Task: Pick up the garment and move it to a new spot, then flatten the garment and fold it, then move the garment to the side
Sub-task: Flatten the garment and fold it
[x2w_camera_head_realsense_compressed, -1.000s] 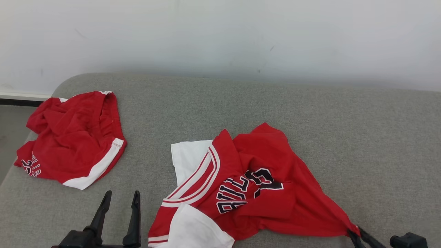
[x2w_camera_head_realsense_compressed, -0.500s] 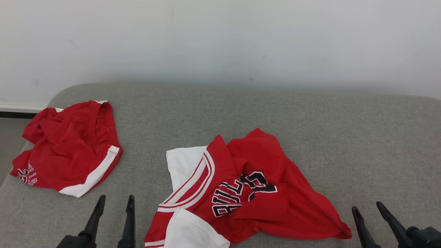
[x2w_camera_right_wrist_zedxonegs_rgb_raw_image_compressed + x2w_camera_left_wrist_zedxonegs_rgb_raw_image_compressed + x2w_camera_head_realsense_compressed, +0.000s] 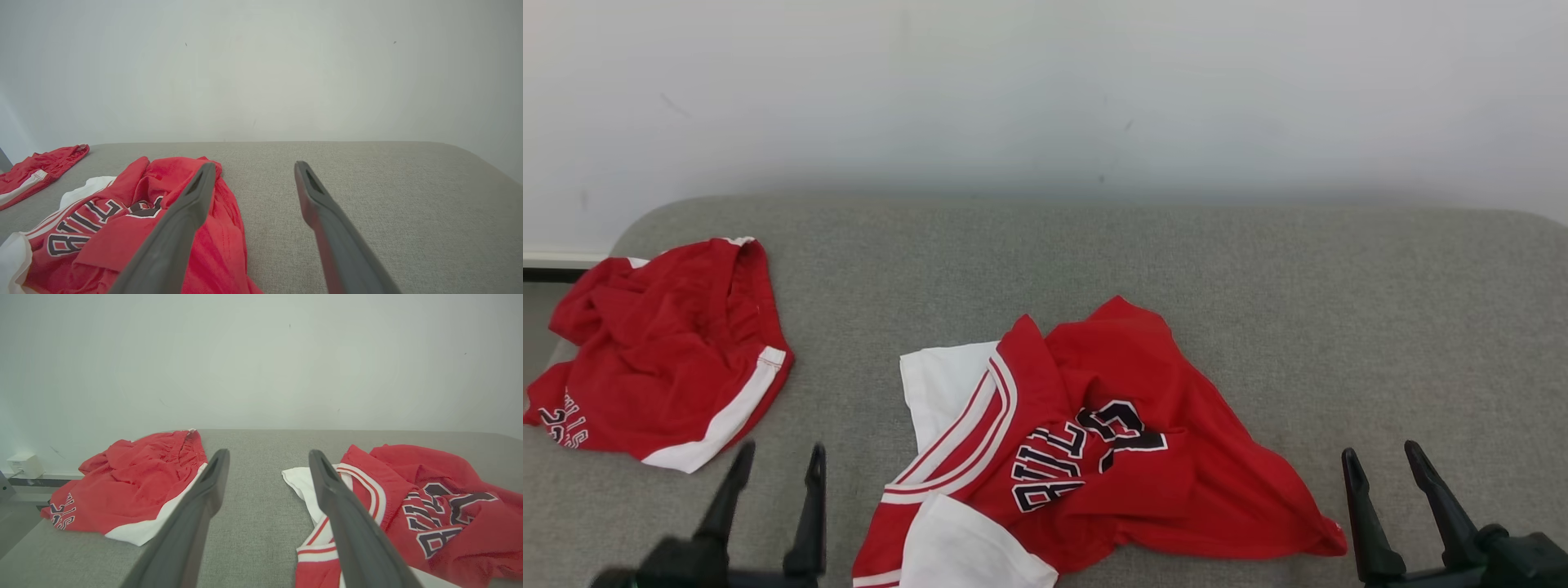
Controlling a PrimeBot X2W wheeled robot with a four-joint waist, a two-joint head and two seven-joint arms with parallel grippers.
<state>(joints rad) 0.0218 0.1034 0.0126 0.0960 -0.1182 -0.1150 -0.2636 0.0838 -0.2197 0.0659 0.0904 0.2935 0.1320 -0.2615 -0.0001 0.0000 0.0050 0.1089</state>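
Ends in a black left gripper (image 3: 781,451) and a black right gripper (image 3: 1380,451). Bears two long, tapering dark-grey fingers (image 3: 206,498) on each, narrowly slotted near the tip.

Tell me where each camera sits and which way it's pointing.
Head view: on the head, facing forward and down at the cushion and wall; left hand and right hand, both open, at the bottom.
Left wrist view: on the left wrist, facing the wall along its fingers, shorts left, jersey right.
Right wrist view: on the right wrist, facing the wall, fingers by the jersey's edge.
Shared: all show jersey and shorts.
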